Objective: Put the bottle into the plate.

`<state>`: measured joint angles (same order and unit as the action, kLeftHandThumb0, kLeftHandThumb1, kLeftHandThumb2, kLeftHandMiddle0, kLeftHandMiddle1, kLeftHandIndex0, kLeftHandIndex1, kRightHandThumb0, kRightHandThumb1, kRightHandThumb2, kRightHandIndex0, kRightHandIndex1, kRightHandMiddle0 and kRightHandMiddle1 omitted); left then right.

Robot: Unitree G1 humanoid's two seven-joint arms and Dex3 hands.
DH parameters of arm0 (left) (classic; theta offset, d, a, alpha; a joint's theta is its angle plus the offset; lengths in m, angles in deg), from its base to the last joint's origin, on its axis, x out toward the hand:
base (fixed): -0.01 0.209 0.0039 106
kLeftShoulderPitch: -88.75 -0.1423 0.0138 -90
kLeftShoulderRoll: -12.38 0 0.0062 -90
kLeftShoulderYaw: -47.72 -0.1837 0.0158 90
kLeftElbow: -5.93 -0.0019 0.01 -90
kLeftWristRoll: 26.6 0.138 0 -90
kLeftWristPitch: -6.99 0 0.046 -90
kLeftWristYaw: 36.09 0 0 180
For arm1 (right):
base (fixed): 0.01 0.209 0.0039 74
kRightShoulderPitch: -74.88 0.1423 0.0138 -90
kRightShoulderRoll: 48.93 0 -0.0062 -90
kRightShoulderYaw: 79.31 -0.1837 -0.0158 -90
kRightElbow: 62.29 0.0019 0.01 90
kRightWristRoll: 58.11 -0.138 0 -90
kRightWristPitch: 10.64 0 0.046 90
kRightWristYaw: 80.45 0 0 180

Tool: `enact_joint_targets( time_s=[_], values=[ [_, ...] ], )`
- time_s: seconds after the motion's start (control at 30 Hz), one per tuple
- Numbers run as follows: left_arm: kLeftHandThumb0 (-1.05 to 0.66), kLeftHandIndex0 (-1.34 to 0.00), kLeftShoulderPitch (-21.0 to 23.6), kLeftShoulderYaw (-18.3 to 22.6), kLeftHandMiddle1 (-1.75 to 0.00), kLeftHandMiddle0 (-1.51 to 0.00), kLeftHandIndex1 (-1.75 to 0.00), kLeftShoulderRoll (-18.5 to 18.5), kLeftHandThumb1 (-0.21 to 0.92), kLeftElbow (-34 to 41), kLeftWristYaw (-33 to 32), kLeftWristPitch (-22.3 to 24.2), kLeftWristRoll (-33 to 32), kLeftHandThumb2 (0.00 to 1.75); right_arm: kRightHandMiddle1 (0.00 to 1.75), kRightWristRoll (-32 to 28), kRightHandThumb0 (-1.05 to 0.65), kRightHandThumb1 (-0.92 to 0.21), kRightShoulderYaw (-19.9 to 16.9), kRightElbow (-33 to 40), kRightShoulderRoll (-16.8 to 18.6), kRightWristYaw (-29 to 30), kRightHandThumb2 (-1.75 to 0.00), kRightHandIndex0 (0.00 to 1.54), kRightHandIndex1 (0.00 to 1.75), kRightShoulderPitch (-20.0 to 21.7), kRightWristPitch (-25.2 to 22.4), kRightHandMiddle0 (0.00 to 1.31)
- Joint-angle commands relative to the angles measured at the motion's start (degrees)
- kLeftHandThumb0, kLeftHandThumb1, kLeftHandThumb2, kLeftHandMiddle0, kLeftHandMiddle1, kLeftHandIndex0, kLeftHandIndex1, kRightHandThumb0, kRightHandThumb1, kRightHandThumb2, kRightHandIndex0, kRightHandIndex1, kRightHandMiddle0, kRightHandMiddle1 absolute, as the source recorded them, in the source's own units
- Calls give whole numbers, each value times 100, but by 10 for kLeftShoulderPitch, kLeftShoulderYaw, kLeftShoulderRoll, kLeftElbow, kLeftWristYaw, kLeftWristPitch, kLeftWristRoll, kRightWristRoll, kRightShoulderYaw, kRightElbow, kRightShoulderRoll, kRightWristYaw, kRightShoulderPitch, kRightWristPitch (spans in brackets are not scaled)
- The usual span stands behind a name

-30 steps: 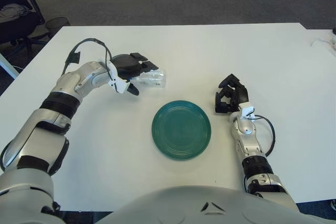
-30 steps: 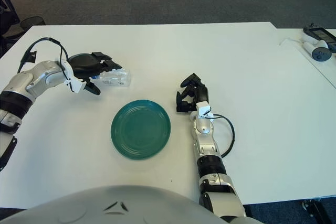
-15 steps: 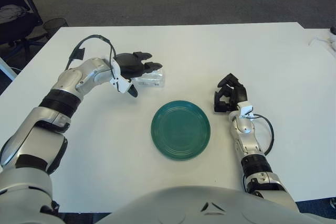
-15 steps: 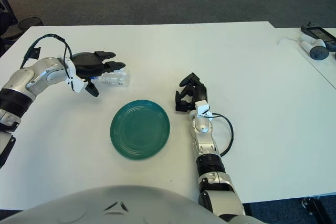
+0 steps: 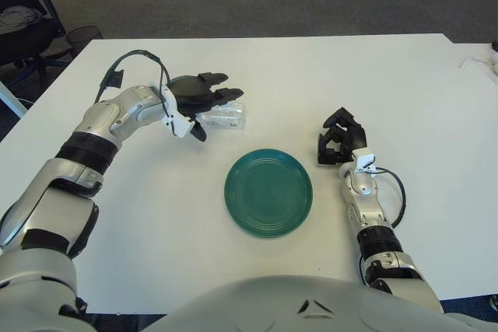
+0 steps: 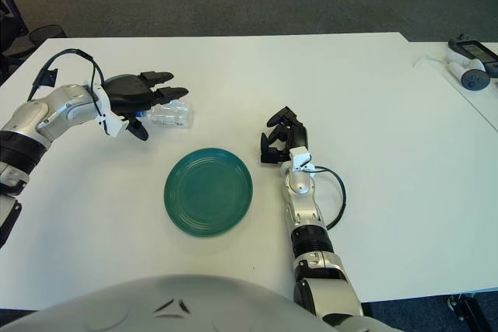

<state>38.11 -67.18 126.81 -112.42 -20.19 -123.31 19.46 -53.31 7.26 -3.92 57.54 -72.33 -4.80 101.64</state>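
Note:
A clear plastic bottle lies on its side on the white table, beyond and left of the round green plate. My left hand hovers over the bottle's left end, its fingers spread above the bottle and its thumb below on the near side; it holds nothing. My right hand shows to the right of the plate with its fingers curled and nothing in them.
A white device with a cable lies on a second table at the far right. An office chair and a wire bin stand on the carpet beyond the table's left corner.
My left hand's fingers have lifted and spread from around the bottle. The bottle, plate and right hand have stayed where they were.

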Motion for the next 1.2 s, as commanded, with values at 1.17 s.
enact_joint_targets(
  time_s=[1.17],
  values=[
    [-105,0,32,-67,0,0,0,-57,92,-85,-27,151,95,19,175,-11,0,-6,-1,-24,3,-3,-159,83,166,-32,-33,58]
  ],
)
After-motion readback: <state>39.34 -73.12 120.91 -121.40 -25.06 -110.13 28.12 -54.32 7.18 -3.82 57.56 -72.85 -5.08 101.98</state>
